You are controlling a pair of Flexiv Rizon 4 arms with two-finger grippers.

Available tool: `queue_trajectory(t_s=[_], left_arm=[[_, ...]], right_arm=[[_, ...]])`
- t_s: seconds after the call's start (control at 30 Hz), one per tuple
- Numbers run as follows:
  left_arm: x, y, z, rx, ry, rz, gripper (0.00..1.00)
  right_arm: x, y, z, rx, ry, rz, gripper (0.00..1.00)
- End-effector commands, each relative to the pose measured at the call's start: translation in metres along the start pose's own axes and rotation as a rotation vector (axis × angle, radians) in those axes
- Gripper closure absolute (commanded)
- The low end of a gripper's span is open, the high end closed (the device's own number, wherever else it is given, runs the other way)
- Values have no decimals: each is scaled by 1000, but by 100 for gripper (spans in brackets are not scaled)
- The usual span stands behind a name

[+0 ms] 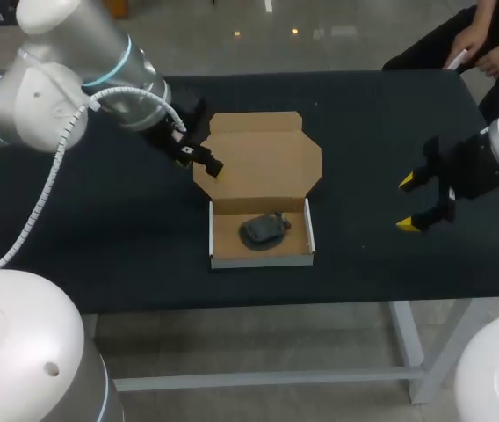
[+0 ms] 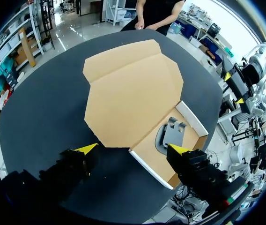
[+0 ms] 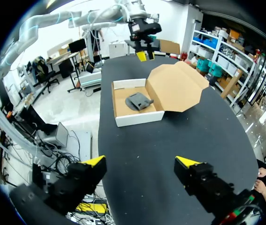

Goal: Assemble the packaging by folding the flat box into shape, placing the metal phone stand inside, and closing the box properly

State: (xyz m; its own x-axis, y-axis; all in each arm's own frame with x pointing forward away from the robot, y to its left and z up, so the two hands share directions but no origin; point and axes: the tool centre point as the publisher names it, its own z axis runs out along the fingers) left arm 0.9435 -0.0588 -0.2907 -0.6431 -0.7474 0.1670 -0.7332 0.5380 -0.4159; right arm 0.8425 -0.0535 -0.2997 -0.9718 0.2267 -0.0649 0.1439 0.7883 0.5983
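The box point(image 1: 263, 260) stands folded at the table's middle, white outside and brown inside. Its lid point(image 1: 265, 156) lies open and flat behind the tray. The dark grey phone stand point(image 1: 263, 230) lies inside the tray. My left gripper point(image 1: 199, 163) hovers open at the lid's left edge; in the left wrist view this gripper point(image 2: 132, 149) spans the corner where the lid point(image 2: 133, 93) meets the box point(image 2: 147, 166), with the stand point(image 2: 172, 133) ahead. My right gripper point(image 1: 410, 204) is open, well right of the box, empty point(image 3: 141, 161). From there the box point(image 3: 140, 118), lid point(image 3: 175, 86) and stand point(image 3: 139, 100) lie ahead.
The table point(image 1: 100, 220) is covered in dark cloth. My left gripper point(image 3: 142, 44) shows beyond the box in the right wrist view. A person sits past the far right corner, not touching the table.
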Motion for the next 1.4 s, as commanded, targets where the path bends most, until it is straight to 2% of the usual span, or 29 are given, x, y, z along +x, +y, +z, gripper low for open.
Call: queue_trajectory(t_s=[0.03, 0.1, 0.6, 0.67, 0.77, 0.9, 1.13, 1.23, 1.4], left_arm=[[-21, 5, -5, 21, 64, 38, 0], [-31, 3, -7, 27, 68, 71, 0], [-31, 3, -7, 27, 68, 71, 0], [-38, 3, -5, 37, 126, 101, 0], [-43, 3, 1, 50, 173, 158, 0], [-51, 1, 7, 72, 198, 205, 0], [-65, -2, 13, 164, 312, 298, 0], [-70, -5, 19, 208, 349, 321, 0], [-80, -13, 28, 243, 365, 310, 0]], right_arm=[[0, -1, 0, -5, 1, -2, 0], [0, -1, 0, -5, 1, -2, 0], [-2, 0, -1, 1, 11, -11, 0], [-6, 2, -2, 12, 17, -28, 0], [-11, 6, 0, 22, 31, -44, 0], [-19, 13, 2, 30, 72, -72, 0], [-32, 29, -2, 52, 111, -130, 0], [-37, 36, -4, 66, 124, -157, 0], [-46, 48, -5, 93, 151, -199, 0]])
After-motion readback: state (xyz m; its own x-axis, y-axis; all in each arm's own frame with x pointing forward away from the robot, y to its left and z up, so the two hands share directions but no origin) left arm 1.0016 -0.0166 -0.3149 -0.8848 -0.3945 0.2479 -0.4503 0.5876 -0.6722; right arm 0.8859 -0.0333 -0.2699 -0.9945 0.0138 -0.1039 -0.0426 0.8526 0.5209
